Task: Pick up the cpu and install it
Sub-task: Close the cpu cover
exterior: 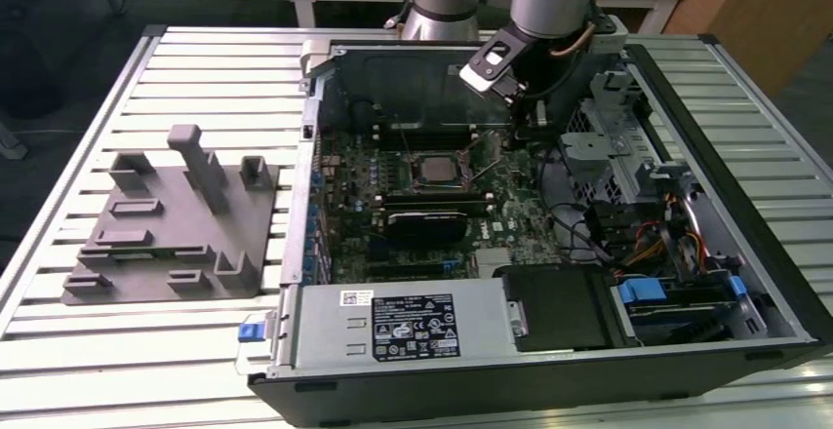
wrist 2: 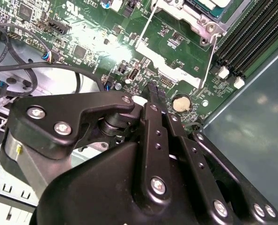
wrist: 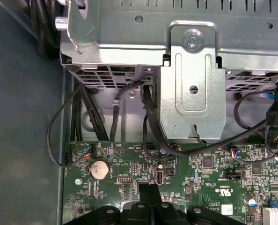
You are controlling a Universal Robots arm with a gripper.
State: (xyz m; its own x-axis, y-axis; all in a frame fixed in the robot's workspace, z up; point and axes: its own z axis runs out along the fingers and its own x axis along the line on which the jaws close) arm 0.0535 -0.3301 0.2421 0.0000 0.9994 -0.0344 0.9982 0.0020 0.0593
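The cpu (exterior: 436, 168) already sits in the motherboard (wrist: 209, 178), near the gripper (wrist: 150, 190), which is clenched on nothing; little seems left to do.

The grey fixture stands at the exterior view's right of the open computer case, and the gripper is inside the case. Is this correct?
Only the side is wrong. The exterior view shows the grey fixture at the exterior view's left of the open computer case. The gripper is inside the case.

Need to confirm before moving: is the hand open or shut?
Shut. In both wrist views the hand has its fingertips pressed together with nothing between them, over the motherboard.
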